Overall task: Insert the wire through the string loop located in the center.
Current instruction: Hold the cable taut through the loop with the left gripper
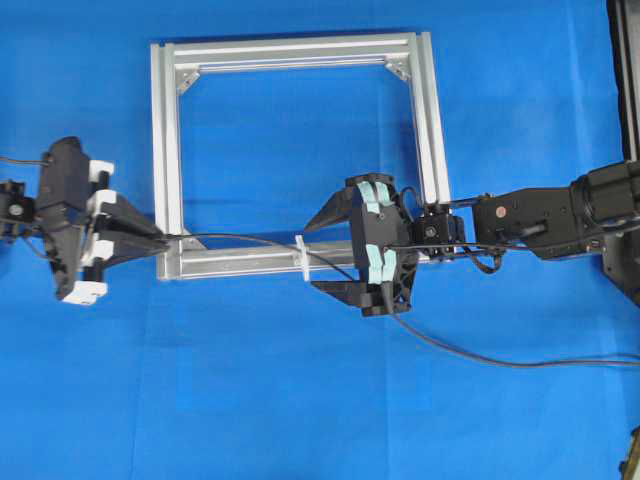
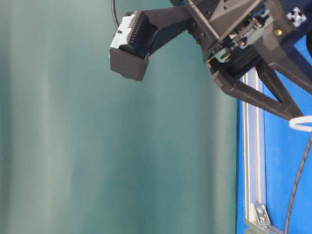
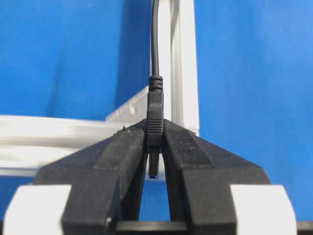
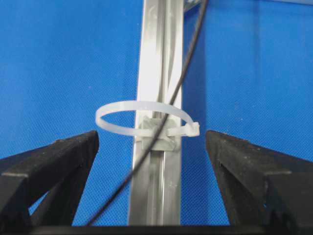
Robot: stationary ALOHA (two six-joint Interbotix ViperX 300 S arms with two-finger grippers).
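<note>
One long thin black wire ran from the left side of the overhead view across the lower bar of the square silver aluminium frame, passed through the small white string loop standing upright at the middle of that bar, and trailed off over the blue table cover toward the right edge. Its small dark plug was pinched between the pressed-together black fingers of the left gripper, which slanted down toward the frame's lower left corner, the arm reaching in from the left edge. The right gripper hung just right of the loop with its jaws spread wide, one on each side of the bar, holding nothing; its arm stretched in from the right.
</note>
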